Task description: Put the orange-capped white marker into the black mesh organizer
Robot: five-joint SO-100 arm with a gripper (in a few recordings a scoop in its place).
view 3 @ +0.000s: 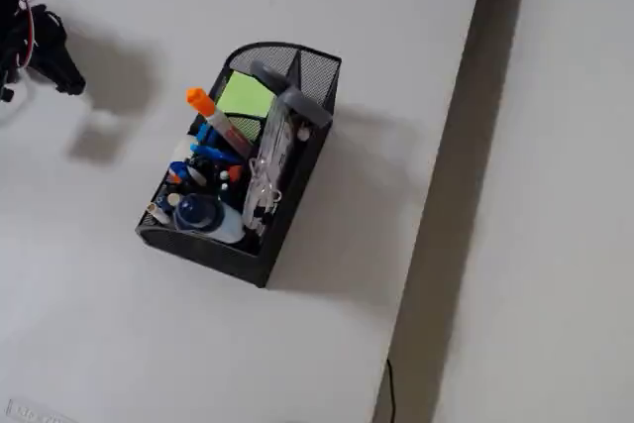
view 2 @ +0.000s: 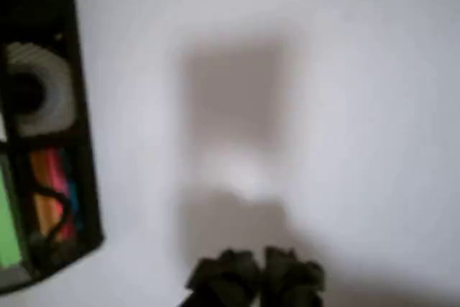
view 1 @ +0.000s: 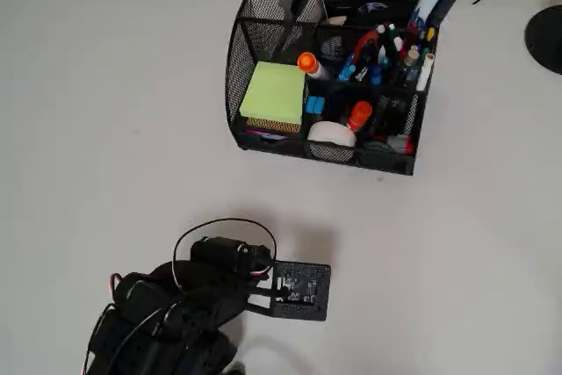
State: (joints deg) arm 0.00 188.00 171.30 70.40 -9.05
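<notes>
marker (view 1: 309, 65) stands in organizer (view 1: 241, 50), cap up, 12 o'clock of arm | gripper (view 2: 257, 276) near-closed, empty, over bare table (view 1: 105, 111) | I judge placement done; I retreat low, clear of organizer

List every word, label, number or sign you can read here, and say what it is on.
None can be read.
The orange-capped white marker stands in the black mesh organizer; any print on its barrel is too small to read.
The circuit board on the arm shows small marks, too fine to read.
The clear case and the pens show no legible label.
</notes>
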